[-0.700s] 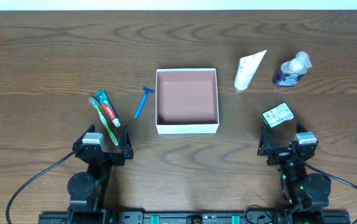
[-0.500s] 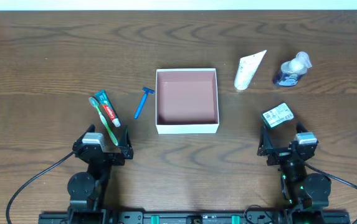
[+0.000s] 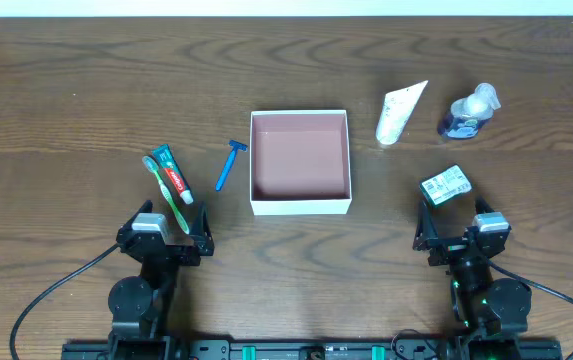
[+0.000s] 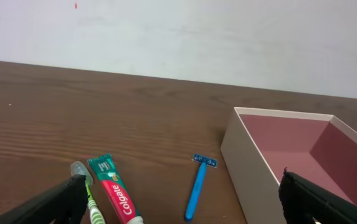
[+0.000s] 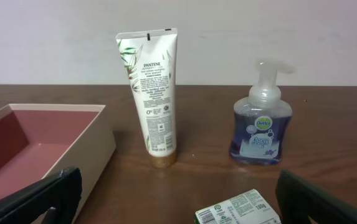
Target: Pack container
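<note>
The container is a square white-walled box with an empty pink-brown inside, at the table's middle; it also shows in the left wrist view and the right wrist view. A toothpaste tube, a green toothbrush and a blue razor lie left of it. A white Pantene tube, a blue soap pump bottle and a small green-white soap box sit to its right. My left gripper is open and empty just in front of the toothbrush. My right gripper is open and empty in front of the soap box.
The dark wooden table stretches wide around the items. A white wall edge runs along the far side. Black cables loop at the near corners beside both arm bases.
</note>
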